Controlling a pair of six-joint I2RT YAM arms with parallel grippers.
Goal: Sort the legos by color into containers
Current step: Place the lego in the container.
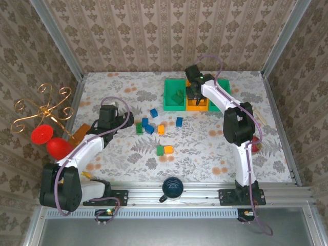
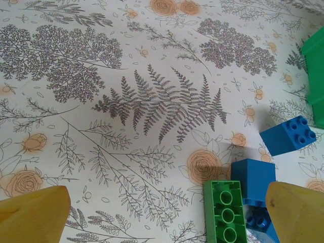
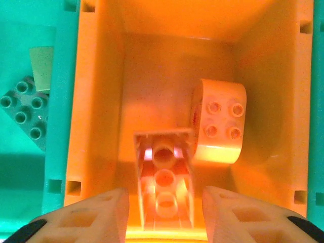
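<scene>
Three containers stand in a row at the back: a green bin, an orange bin and a second green bin. My right gripper hangs over the orange bin. In the right wrist view its fingers are open on either side of a long orange lego, with a gap at each side. A rounded orange lego lies beside it. Loose legos in blue, green and orange lie mid-table. My left gripper is open just left of them, near a green lego and blue ones.
A dark round cup sits at the near edge between the arm bases. Red objects, a gold wire stand and a flat orange-brown tile are at the left. A greyish-green brick lies in the left green bin.
</scene>
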